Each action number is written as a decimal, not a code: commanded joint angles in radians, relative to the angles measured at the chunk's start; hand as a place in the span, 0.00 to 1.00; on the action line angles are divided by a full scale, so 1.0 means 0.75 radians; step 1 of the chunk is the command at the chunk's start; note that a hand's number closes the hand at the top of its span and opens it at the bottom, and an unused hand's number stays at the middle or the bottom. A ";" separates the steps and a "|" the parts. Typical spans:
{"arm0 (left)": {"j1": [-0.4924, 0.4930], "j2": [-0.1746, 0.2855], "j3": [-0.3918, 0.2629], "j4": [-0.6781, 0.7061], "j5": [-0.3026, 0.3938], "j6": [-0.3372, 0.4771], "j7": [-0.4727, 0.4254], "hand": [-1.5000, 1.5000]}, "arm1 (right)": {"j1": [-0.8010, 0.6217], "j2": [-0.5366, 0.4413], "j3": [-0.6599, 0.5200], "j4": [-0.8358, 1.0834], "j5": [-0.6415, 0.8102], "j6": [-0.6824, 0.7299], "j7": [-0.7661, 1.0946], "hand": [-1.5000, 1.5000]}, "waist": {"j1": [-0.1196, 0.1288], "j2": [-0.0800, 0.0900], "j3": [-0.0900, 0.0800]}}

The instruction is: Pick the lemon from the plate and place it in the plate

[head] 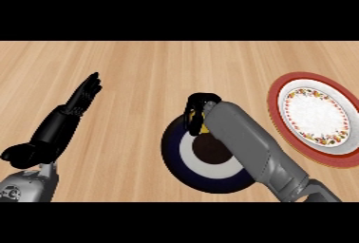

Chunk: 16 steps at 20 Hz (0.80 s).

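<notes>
Fingers of the right hand [198,105] curl round the lemon [204,128], only a sliver of yellow showing at the far rim of the dark blue plate [175,163]. Just right of it sits a red-rimmed plate [275,102] with a floral ring, reaching the view's right edge. The left hand [80,102] rests open at the left, fingers straight. Bare wooden tabletop [140,66] spreads between and beyond them.

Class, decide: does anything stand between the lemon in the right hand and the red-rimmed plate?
Nothing visible does. The right hand curls round the lemon at the far edge of the dark blue plate; only bare counter separates it from the red-rimmed plate at the right.
</notes>
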<state>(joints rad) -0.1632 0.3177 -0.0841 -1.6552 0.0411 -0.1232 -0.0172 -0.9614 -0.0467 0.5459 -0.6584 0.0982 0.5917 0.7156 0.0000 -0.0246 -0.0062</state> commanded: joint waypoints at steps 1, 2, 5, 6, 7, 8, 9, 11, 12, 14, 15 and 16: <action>0.055 0.011 0.028 -0.021 0.004 0.016 0.012 0.50 | 0.188 0.016 0.275 -0.260 0.232 -0.101 -0.159 1.00 | -0.057 -0.015 0.010; 0.063 0.018 0.044 0.018 0.015 0.007 0.001 0.50 | 0.168 0.035 0.333 -0.325 0.293 -0.157 -0.170 1.00 | -0.073 -0.029 0.009; 0.071 0.026 0.060 0.029 0.002 0.025 0.016 0.50 | 0.184 -0.008 0.477 -0.480 0.443 -0.268 -0.214 1.00 | -0.116 -0.063 0.013; 0.069 0.020 0.071 0.040 0.009 0.036 0.023 0.50 | 0.230 -0.038 0.520 -0.522 0.488 -0.318 -0.221 1.00 | -0.143 -0.058 0.013; 0.075 0.030 0.078 0.033 0.008 0.034 0.028 0.50 | 0.233 -0.060 0.540 -0.596 0.525 -0.366 -0.212 1.00 | -0.154 -0.067 0.013; 0.095 0.038 0.087 0.042 0.011 0.028 0.013 0.50 | 0.286 -0.082 0.573 -0.642 0.564 -0.427 -0.209 1.00 | -0.165 -0.062 0.013; 0.090 0.042 0.100 0.041 0.006 0.042 0.020 0.50 | 0.294 -0.116 0.590 -0.706 0.608 -0.478 -0.206 1.00 | -0.179 -0.067 0.014; 0.113 0.037 0.110 0.041 0.013 0.045 0.004 0.50 | 0.352 -0.193 0.621 -0.836 0.672 -0.569 -0.211 1.00 | -0.199 -0.063 0.013; 0.120 0.052 0.113 0.035 0.010 0.035 0.002 0.50 | 0.382 -0.217 0.627 -0.912 0.696 -0.613 -0.197 1.00 | -0.204 -0.063 0.013; 0.106 0.064 0.143 0.032 0.028 0.036 0.011 0.50 | 0.425 -0.299 0.649 -1.049 0.761 -0.681 -0.191 1.00 | -0.223 -0.062 0.013; 0.129 0.053 0.135 0.041 0.019 0.044 0.001 0.50 | 0.465 -0.306 0.673 -1.128 0.787 -0.707 -0.154 1.00 | -0.225 -0.059 0.011; 0.166 0.054 0.127 0.035 0.024 0.025 -0.023 0.50 | 0.466 -0.371 0.644 -1.212 0.804 -0.723 -0.144 1.00 | -0.217 -0.059 0.010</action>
<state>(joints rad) -0.0754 0.3543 0.0025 -1.6303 0.0534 -0.0980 -0.0154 -0.6700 -0.2313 1.0070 -1.3786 0.6251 0.1357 0.5851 -0.1501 -0.0698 0.0028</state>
